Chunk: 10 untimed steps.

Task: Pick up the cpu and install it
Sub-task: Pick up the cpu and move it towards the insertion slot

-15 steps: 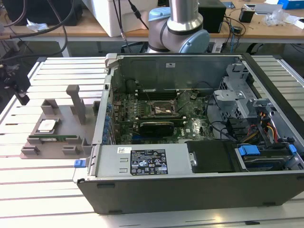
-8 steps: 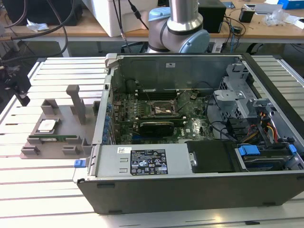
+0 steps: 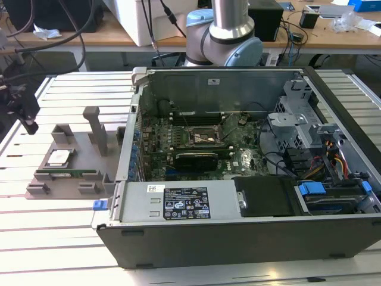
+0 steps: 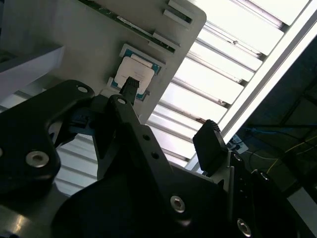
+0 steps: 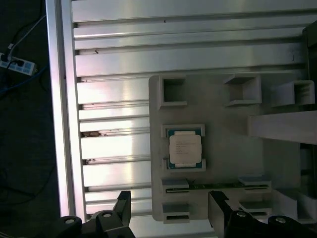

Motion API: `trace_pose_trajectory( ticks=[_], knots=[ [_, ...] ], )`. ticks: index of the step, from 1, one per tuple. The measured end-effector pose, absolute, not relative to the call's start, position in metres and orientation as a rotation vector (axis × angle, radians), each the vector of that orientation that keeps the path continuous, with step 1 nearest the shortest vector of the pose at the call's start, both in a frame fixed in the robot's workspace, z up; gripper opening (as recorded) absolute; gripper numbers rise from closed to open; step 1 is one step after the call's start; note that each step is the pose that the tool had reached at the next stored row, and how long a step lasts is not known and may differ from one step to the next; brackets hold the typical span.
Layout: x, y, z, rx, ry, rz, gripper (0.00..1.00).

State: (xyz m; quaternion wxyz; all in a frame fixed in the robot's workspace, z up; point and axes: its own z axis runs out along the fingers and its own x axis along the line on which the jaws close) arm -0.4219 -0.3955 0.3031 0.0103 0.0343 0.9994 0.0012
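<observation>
In the exterior view the cpu (image 3: 59, 157) lies in a grey holder (image 3: 65, 174) near the bench (image 3: 59, 238) edge at the exterior view's left, outside the open computer case (image 3: 238, 232); in the second wrist view the tool (image 4: 171, 116) hangs clear of it, fingers apart and empty; in the first wrist view the cpu (image 5: 184, 148) sits ungrasped, so pickup and installation both look undone.

Gripper (image 5: 169, 201) hung at the exterior view's left, fingers (image 4: 210, 136) spread wide; arm base (image 3: 221, 36) stood far back.

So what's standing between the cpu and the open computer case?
In the exterior view, grey upright posts of the holder tray stand between the cpu and the computer case; around them is bare tray.
</observation>
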Motion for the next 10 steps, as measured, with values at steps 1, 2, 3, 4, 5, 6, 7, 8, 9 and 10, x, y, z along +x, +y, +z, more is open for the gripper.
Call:
trace_pose_trajectory(
  ticks=[1, 2, 3, 4, 5, 6, 7, 8, 9, 10],
  knots=[
    [-0.4219, -0.3955, 0.3025, 0.107, 3.119, 0.003, 0.72],
    [-0.4219, -0.3955, 0.3012, 0.107, 3.119, 0.003, 0.72],
    [-0.4219, -0.3955, 0.3003, 0.107, 3.119, 0.002, 0.72],
    [-0.4219, -0.3955, 0.2994, 0.107, 3.119, 0.001, 0.72],
    [-0.4219, -0.3955, 0.2985, 0.107, 3.119, 0.001, 0.72],
    [-0.4220, -0.3951, 0.2979, 0.106, 3.119, -0.002, 0.72],
    [-0.4219, -0.3946, 0.2973, 0.103, 3.119, -0.005, 0.72],
    [-0.4218, -0.3936, 0.2962, 0.094, 3.119, -0.014, 0.72],
    [-0.4218, -0.3925, 0.2951, 0.075, 3.119, -0.019, 0.72],
    [-0.4217, -0.3920, 0.2943, 0.066, 3.119, -0.022, 0.72]
  ],
)
